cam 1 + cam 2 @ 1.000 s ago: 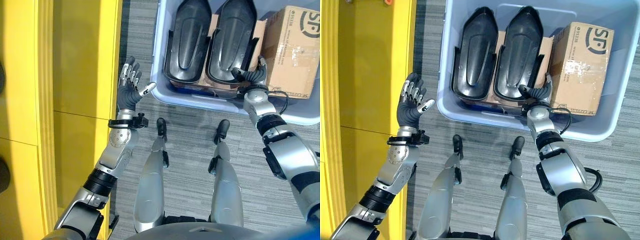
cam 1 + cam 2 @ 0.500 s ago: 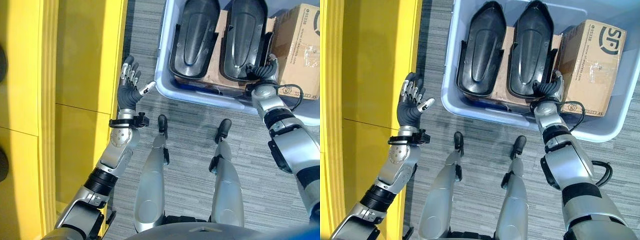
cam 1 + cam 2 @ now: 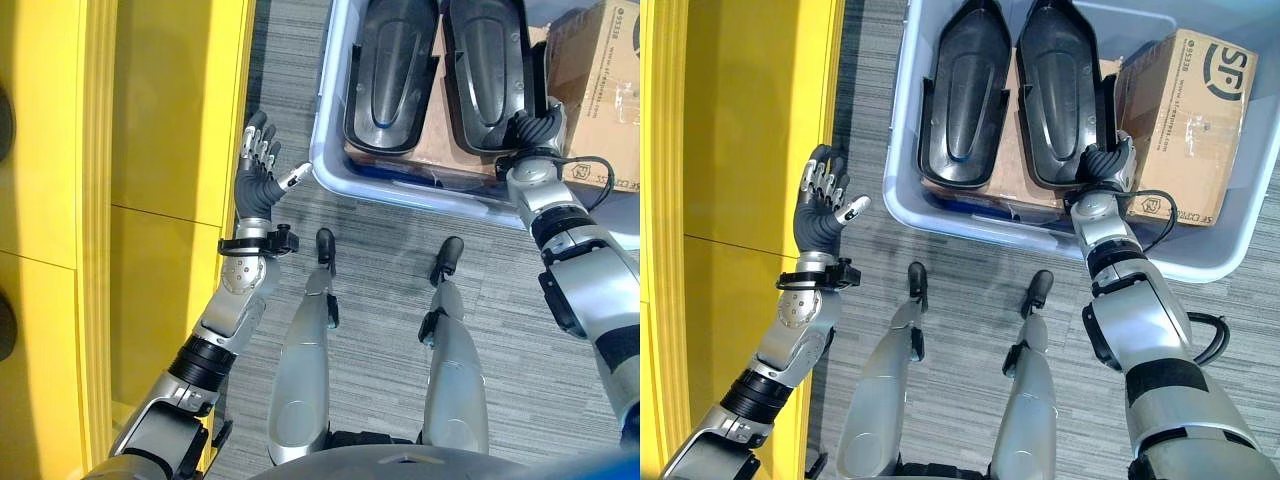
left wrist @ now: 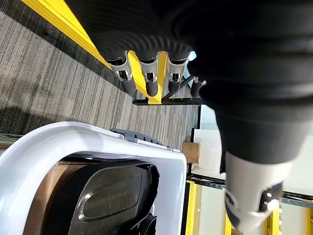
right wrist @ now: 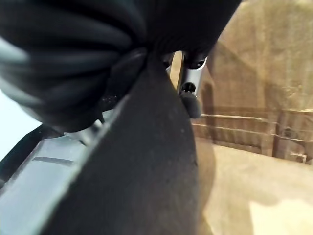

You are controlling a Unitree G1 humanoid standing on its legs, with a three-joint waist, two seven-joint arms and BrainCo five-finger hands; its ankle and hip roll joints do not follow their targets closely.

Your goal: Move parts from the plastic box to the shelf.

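Observation:
Two black moulded parts lie side by side in the pale blue plastic box (image 3: 420, 197): the left part (image 3: 390, 75) and the right part (image 3: 485, 70). My right hand (image 3: 1105, 165) is inside the box, pressed against the right part's near right edge, in the gap beside a cardboard carton (image 3: 1185, 120). That part's dark wall (image 5: 146, 161) looms close in the right wrist view, with the carton (image 5: 244, 98) behind it. My left hand (image 3: 258, 170) is open and holds nothing, raised between the yellow shelf (image 3: 170, 150) and the box's near left corner.
The parts rest on flat brown cardboard (image 3: 440, 150) in the box. The box stands on grey striped carpet (image 3: 380, 260). The yellow shelf runs along the whole left side. The left wrist view shows the box rim (image 4: 98, 142) and a black part (image 4: 107, 200) inside.
My right hand has moved from the right part's near end up along its right edge, beside the carton. The view has shifted a little. The left hand has stayed in place.

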